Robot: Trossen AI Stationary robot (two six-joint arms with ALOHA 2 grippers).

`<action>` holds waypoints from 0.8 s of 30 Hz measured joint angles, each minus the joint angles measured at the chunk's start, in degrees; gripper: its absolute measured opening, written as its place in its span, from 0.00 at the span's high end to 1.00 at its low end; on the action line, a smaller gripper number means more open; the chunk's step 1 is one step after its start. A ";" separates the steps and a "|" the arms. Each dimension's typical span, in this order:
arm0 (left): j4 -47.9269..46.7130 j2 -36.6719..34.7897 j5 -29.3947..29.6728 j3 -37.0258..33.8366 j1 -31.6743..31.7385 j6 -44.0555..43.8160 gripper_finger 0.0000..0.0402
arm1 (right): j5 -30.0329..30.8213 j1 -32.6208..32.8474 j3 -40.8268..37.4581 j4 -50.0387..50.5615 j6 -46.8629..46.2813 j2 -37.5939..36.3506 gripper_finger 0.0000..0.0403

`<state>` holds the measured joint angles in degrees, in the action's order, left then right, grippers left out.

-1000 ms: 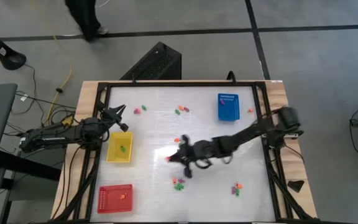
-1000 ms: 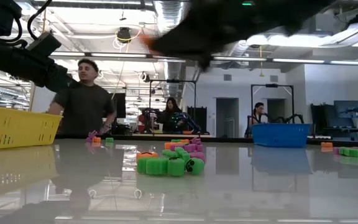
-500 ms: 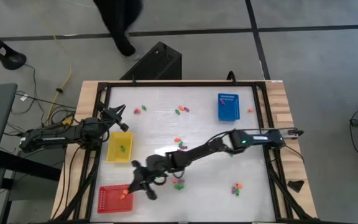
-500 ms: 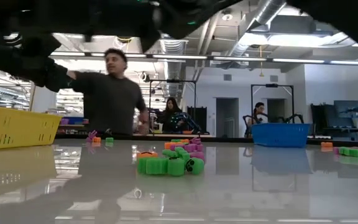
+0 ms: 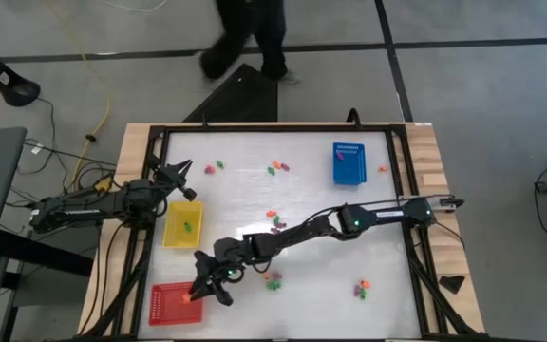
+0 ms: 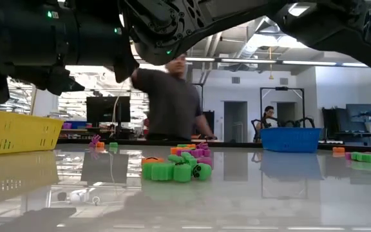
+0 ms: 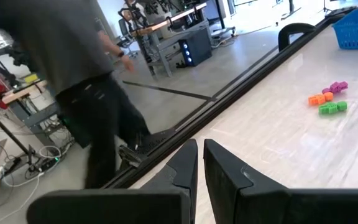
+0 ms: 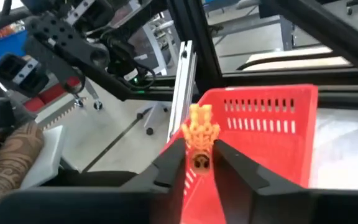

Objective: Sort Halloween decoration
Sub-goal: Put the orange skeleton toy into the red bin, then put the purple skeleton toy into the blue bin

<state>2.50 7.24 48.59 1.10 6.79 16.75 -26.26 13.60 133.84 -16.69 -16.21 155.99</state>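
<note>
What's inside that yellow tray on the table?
From above, the yellow tray holds one small green piece. From table height its mesh wall hides the inside, so nothing more can be told. The left gripper waits beside it.

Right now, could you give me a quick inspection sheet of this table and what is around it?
Surface: white table, glossy.
Job's things: small orange, green and purple pieces lie in scattered clusters; orange piece in the right fingers.
Trays: red tray, yellow tray and blue tray.
Grippers: right gripper at the red tray's edge, opening to let go of the orange piece; left gripper by the yellow tray, shut, holding nothing.
Cables: yellow cable on the floor.
Surroundings: a person walking past the table.
</note>
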 joint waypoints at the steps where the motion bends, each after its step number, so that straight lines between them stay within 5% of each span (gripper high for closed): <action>1: 0.00 -0.01 0.00 0.01 -0.01 0.00 0.96 | 0.00 -0.25 0.00 -0.01 -0.01 -0.17 0.65; 6: 0.00 0.01 0.00 0.00 -0.01 0.00 0.96 | -1.01 -1.14 0.02 -0.05 -0.28 -0.36 0.49; 9: 0.00 0.01 0.01 0.01 0.00 0.00 0.96 | -7.92 -2.61 0.02 1.50 -0.85 -0.57 0.42; 13: 0.00 0.01 0.00 0.02 -0.02 0.00 0.96 | -22.79 -6.55 -0.04 14.63 -2.43 -4.30 0.41; 16: 0.00 -0.01 0.01 0.01 0.00 -0.01 0.96 | -28.47 -9.52 0.09 33.72 6.49 -8.39 0.42; 20: 0.00 0.01 -0.01 0.02 -0.02 0.00 0.96 | -15.23 -10.22 0.05 64.51 24.77 -13.80 0.44; 24: 0.00 0.01 0.02 0.00 -0.01 0.00 0.96 | -0.29 -9.87 -0.07 82.42 30.12 -16.80 0.47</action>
<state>2.50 7.25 48.61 1.10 6.78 16.75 -26.55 3.73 133.78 65.73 13.91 139.19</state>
